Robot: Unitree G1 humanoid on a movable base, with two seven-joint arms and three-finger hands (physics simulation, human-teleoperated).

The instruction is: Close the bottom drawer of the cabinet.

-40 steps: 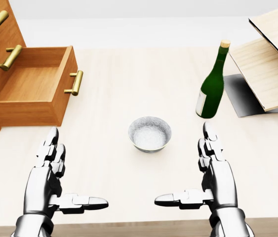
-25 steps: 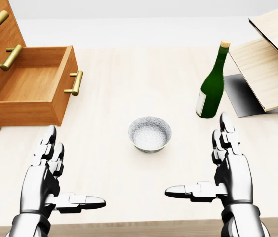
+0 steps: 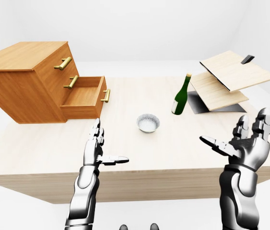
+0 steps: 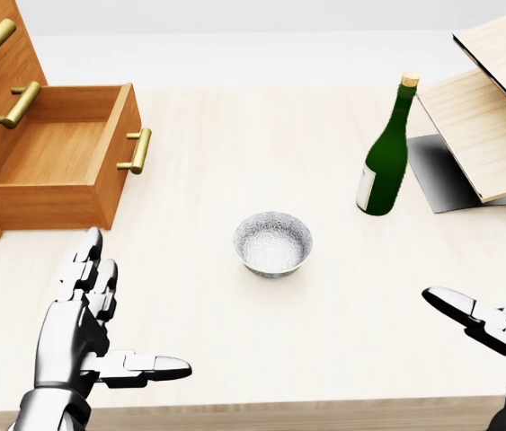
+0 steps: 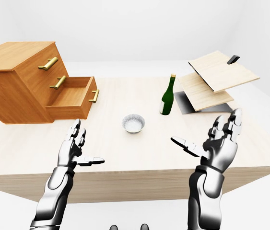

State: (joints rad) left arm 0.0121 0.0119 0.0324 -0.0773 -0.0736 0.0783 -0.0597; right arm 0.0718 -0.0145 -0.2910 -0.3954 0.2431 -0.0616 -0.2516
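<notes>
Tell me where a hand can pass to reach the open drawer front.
Bare tabletop lies between the open bottom wooden drawer with its brass handle and the small silver bowl; the left hand has that clear lane. Right of the green glass bottle, stacked light wooden boards crowd it.

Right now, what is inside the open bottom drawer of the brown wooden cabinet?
The open bottom drawer of the brown wooden cabinet shows only its bare wooden floor. The part still under the cabinet body is covered, so I cannot see there.
</notes>
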